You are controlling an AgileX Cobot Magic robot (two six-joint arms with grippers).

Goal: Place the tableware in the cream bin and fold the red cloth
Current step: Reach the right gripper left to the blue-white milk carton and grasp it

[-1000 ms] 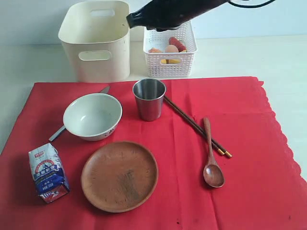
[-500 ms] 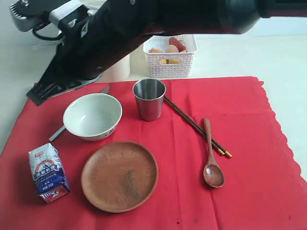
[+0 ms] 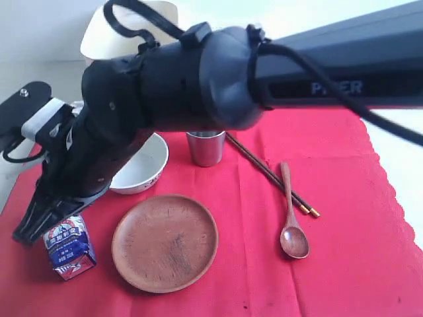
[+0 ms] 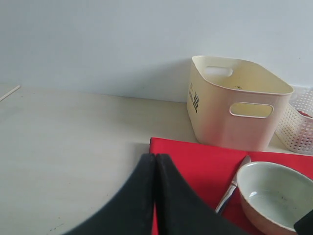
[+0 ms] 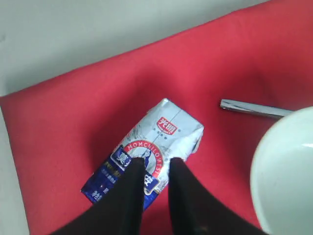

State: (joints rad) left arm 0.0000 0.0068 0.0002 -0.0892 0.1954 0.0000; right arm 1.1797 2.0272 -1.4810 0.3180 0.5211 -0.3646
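All 6 pieces of tableware lie on the cloth (image 3: 344, 264): the bowl (image 3: 142, 175), with the knife (image 5: 254, 108) poking out from beside it, the cup (image 3: 206, 148) behind, the plate (image 3: 164, 242) in front, and the chopsticks (image 3: 271, 175) just beside the spoon (image 3: 291, 221) to the right. The bin (image 4: 234, 110) stands off the cloth's far edge, and what shows of its inside holds nothing.

The carton (image 5: 161, 142) lies on its side at the cloth's near left corner. The right gripper (image 5: 155, 164), reaching across the middle, hangs directly over the carton with its jaws only narrowly apart and nothing between them. Whether it touches the pack cannot be told. The left gripper (image 4: 155, 157) is pressed closed and empty, near the cloth's left edge.

The step in hand looks like clearing the carton away, since it is not tableware and would block the folding. None of the binning is done yet.

The next move calls for wider jaws, as the present gap is too narrow for the carton. Then comes a descent and a gentle squeeze across its short sides, because the soft pack may dent. The bowl and knife sit near, so the lift should go straight up.
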